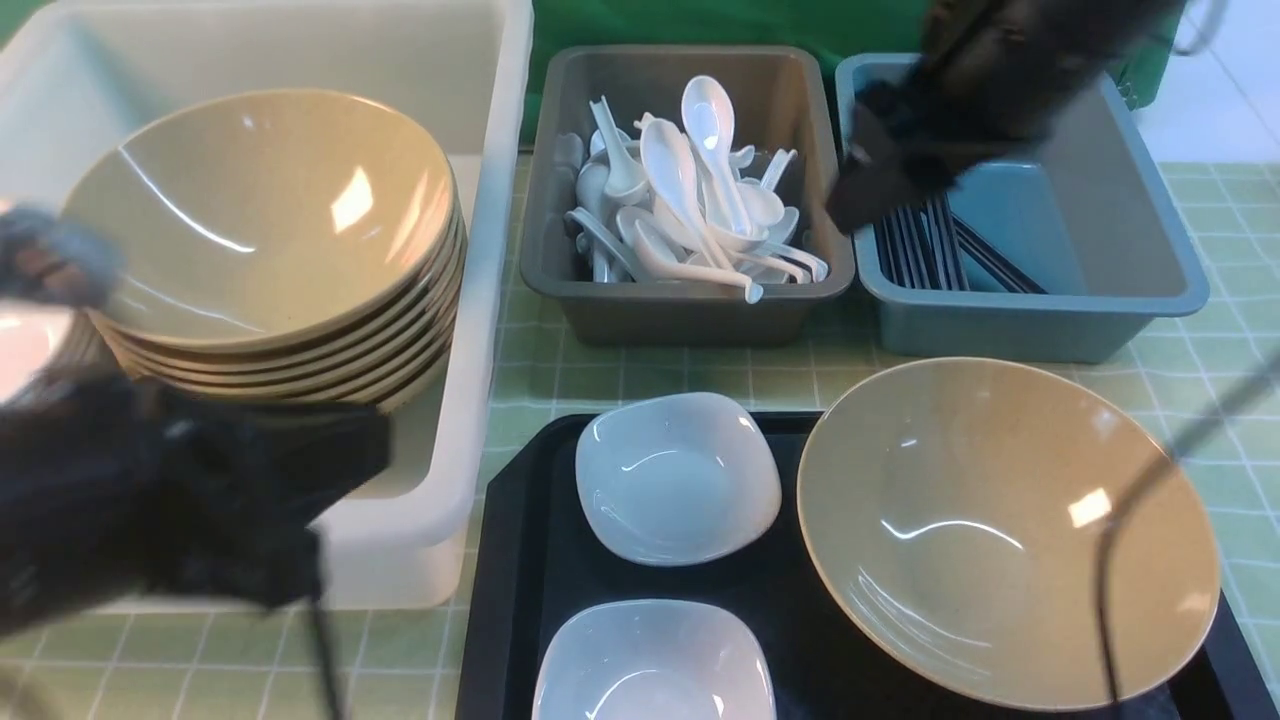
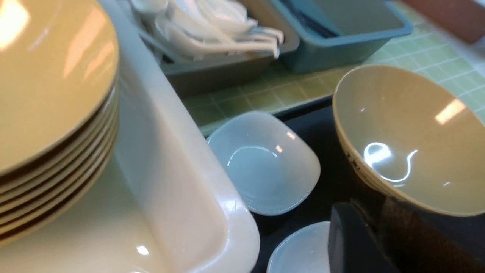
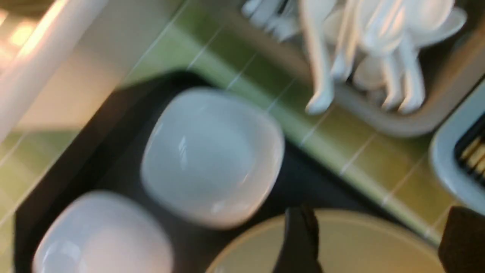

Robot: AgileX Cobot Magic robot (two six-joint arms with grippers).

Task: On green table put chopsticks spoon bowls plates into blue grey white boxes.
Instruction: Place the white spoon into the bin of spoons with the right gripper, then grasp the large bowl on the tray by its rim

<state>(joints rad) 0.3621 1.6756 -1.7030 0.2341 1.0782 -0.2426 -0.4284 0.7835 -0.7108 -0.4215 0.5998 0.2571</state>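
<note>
The sorting looks well advanced but not finished. On the black tray (image 1: 520, 560), at the near edge of the green table (image 1: 560, 370), sit a large tan bowl (image 1: 1005, 530) on the tray's right side and two square white bowls (image 1: 675, 475) (image 1: 655, 665) on its left, one toward the tray's far edge and one at its near edge. These appear to be all that remains, since no loose chopsticks or spoons show on the tray or the table.

The boxes stand along the table's far side. The blue box (image 1: 1030, 330) at the right holds dark chopsticks (image 1: 925, 245) against its left wall. The grey box (image 1: 690, 310) beside it is heaped with white spoons (image 1: 690, 190). The white box (image 1: 490, 300) at the left holds a stack of tan bowls (image 1: 260, 220).

The right gripper (image 3: 379, 235) hangs over the blue box, jaws wide apart and empty. The left gripper (image 1: 330, 470) is a blur by the white box's near wall, so whether its jaws are parted cannot be told.
</note>
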